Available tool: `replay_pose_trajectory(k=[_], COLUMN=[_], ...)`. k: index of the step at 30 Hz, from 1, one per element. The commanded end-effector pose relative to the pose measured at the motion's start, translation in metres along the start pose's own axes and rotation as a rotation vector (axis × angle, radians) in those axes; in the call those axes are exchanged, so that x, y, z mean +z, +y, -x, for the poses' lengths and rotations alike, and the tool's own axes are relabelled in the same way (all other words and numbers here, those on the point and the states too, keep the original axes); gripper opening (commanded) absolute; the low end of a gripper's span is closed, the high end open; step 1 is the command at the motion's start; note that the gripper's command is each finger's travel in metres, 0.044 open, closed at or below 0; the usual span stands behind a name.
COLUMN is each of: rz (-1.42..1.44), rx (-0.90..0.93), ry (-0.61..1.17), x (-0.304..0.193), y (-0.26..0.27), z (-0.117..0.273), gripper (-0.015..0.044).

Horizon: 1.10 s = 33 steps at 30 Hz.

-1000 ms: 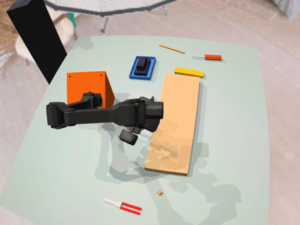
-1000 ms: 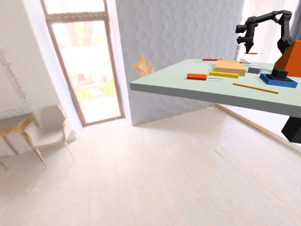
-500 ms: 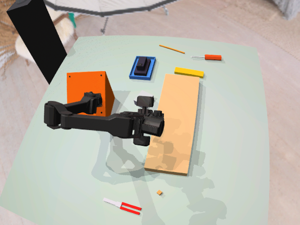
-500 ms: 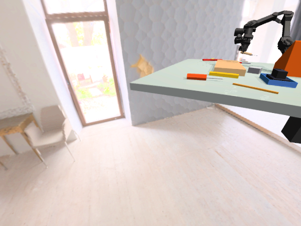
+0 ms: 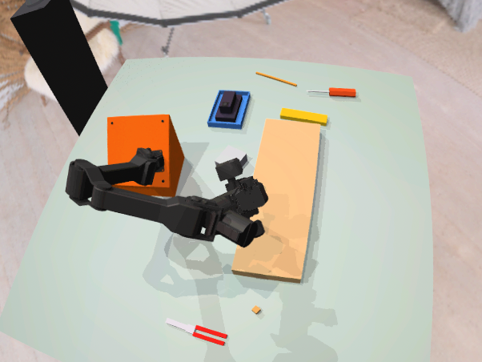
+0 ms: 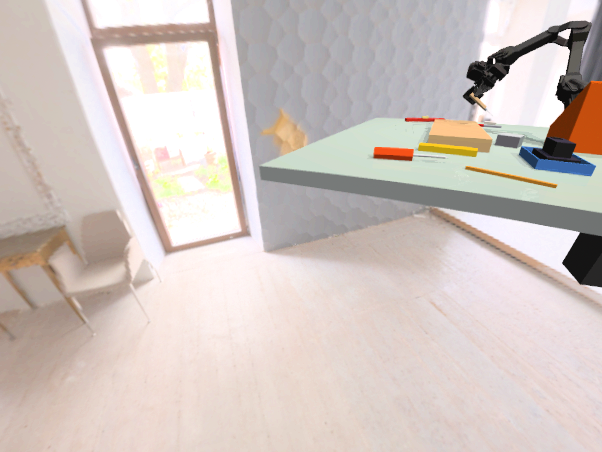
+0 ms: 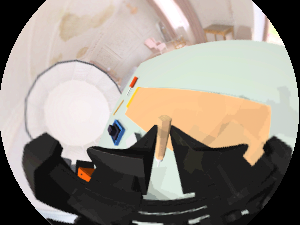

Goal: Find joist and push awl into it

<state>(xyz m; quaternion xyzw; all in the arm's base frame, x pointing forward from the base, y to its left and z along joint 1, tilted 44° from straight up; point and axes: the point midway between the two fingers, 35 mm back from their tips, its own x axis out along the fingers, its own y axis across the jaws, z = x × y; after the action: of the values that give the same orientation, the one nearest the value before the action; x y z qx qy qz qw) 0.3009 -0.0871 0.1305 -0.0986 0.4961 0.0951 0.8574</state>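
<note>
My gripper (image 6: 472,96) (image 7: 163,127) is shut on the awl (image 6: 478,102) (image 7: 163,141) by its wooden handle. The awl is tilted, its thin metal tip slanting down, and is held in the air above the table. In the top view the arm hides the awl and the fingertips. The floor panel (image 5: 290,160) (image 6: 459,128) (image 7: 200,110) lies flat, partly under the arm in the top view; no hole is visible on the parts that show. The dark stud finder (image 5: 228,103) (image 6: 558,148) (image 7: 112,130) sits in the blue tray (image 5: 224,126) (image 6: 565,168).
A large orange block (image 5: 138,138) stands by the arm's base. A grey block (image 5: 232,154) (image 6: 509,141) lies left of the panel. A yellow bar (image 5: 303,116), orange screwdriver (image 5: 342,92) and thin orange stick (image 5: 276,78) lie beyond it. Red-handled tool (image 5: 210,331) and small orange cube (image 5: 256,309) lie nearer.
</note>
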Motion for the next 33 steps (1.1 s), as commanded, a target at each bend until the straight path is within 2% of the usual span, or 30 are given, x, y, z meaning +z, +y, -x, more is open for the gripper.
replay_pose_trajectory(k=[1,16,33], rz=[0.139,0.662,0.688], rx=[0.03,-0.054,-0.063], ry=[-0.132,-0.557,-0.574], x=[0.013,0.05,0.049], y=[-0.003,-0.018,-0.021], z=[0.006,0.047,0.047], gripper=[0.0,0.0,0.0])
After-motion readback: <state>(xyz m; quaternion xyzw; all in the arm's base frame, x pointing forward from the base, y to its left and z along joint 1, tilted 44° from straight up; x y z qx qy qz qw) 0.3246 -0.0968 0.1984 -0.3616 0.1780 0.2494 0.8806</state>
